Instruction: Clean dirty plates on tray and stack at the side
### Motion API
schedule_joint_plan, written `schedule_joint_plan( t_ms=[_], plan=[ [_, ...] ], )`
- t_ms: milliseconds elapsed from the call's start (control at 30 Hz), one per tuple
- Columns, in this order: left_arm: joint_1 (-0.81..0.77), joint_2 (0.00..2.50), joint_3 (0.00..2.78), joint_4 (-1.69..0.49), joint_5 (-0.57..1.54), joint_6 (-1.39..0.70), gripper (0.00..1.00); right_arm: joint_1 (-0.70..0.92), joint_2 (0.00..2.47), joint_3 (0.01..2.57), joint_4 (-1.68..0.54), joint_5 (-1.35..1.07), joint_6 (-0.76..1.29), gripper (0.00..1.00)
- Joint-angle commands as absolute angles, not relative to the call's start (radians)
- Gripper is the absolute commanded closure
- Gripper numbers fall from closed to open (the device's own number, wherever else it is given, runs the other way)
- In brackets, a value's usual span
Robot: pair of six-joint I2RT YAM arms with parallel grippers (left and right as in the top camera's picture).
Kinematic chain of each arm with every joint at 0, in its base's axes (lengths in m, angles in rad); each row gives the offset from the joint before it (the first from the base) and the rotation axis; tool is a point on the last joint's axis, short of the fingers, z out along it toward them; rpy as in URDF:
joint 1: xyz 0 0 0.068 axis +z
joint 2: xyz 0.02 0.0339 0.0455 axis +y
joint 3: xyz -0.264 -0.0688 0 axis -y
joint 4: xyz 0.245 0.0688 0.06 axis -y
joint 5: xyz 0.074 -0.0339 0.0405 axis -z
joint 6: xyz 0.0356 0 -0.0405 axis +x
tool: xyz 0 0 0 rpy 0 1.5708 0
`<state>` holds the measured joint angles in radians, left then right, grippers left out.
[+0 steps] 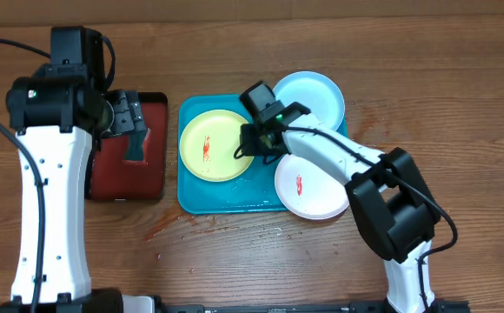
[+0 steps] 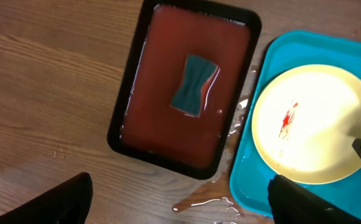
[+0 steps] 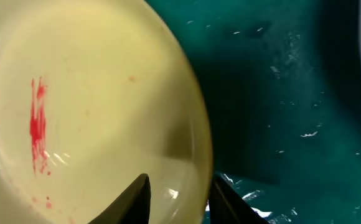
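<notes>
On the turquoise tray rests a smeared yellow-green plate

White plate partly under right arm

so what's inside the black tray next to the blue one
A teal sponge lies flat in the black tray, on its wet, reddish inside. Nothing else shows there. The patch of tray floor under the sponge is covered.

No readable text or labels.
</notes>
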<state>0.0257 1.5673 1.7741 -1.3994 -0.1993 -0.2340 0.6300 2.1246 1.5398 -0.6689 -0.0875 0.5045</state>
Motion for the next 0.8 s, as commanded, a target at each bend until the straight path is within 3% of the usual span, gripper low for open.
schedule_joint_plan(
  t_ms=[0, 100, 333, 767],
  plan=[
    [0.026, 1.608, 1.796, -1.409, -0.215, -0.239, 0.1, 0.645, 2.152, 1.564, -0.654, -0.057, 0.51, 0.73],
    [0.026, 1.652, 1.796, -1.421, -0.209, -0.239, 0.11, 0.646, 2.165, 1.559, -0.655, -0.056, 0.515, 0.85],
    [0.026, 1.721, 1.796, -1.415, -0.21, -0.17, 0.13, 0.646, 2.169, 1.559, -0.658, -0.045, 0.529, 0.96],
    [0.027, 1.843, 1.796, -1.393, -0.21, -0.1, 0.19, 0.644, 2.17, 1.559, -0.758, 0.056, 0.603, 0.96]
  ],
)
